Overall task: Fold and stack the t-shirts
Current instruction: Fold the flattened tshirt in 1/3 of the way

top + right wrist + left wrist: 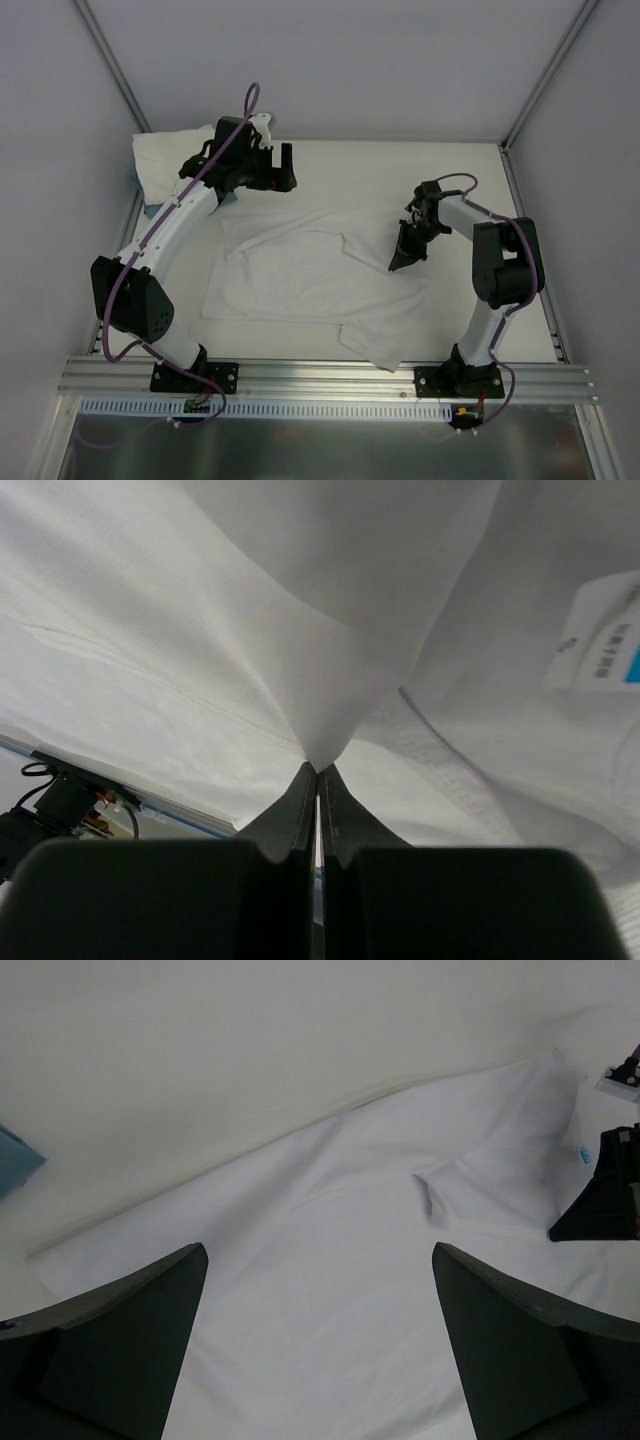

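item: t-shirt (300, 275), white, spread mid-frame on the table (450, 170), rumpled at right.
right gripper (317, 772): pinched tight on a peak of its cloth.
left gripper (272, 172): fingers wide apart, empty, upper left.
handling: lift slowly; drag the fold across evenly.

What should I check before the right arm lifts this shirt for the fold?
1. Right tool shut on the spread t-shirt: ok, cloth is pinched at its tips.
2. Only one layer in that grip: cannot tell.
3. Left tool open and holding nothing: ok.
4. Shirt lying flat: not ok, it is creased, with a flap folded over near the middle.
5. Folded white pile out of the way at the far left corner: ok.
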Controlling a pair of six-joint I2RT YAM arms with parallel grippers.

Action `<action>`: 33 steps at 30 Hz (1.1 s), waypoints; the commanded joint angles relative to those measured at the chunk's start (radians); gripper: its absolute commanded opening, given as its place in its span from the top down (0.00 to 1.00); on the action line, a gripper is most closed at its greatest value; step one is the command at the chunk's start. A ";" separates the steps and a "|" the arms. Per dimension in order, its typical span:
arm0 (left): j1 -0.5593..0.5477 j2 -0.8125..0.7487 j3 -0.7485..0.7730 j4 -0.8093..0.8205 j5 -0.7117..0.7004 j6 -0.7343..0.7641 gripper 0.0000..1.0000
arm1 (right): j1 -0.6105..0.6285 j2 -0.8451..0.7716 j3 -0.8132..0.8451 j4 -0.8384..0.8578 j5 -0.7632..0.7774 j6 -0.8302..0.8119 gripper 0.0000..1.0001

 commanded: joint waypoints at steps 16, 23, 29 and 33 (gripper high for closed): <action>-0.007 -0.029 -0.011 0.013 0.003 0.019 0.01 | -0.141 -0.115 0.120 -0.180 0.087 -0.119 1.00; -0.007 -0.014 -0.004 0.016 0.016 0.011 0.01 | -0.178 -0.149 0.103 -0.200 0.110 -0.150 1.00; -0.007 -0.005 0.001 0.021 0.027 0.007 0.01 | -0.189 -0.166 0.073 -0.209 0.115 -0.161 1.00; -0.009 -0.006 0.001 0.021 0.027 0.008 0.01 | -0.190 -0.164 0.057 -0.216 0.129 -0.162 0.32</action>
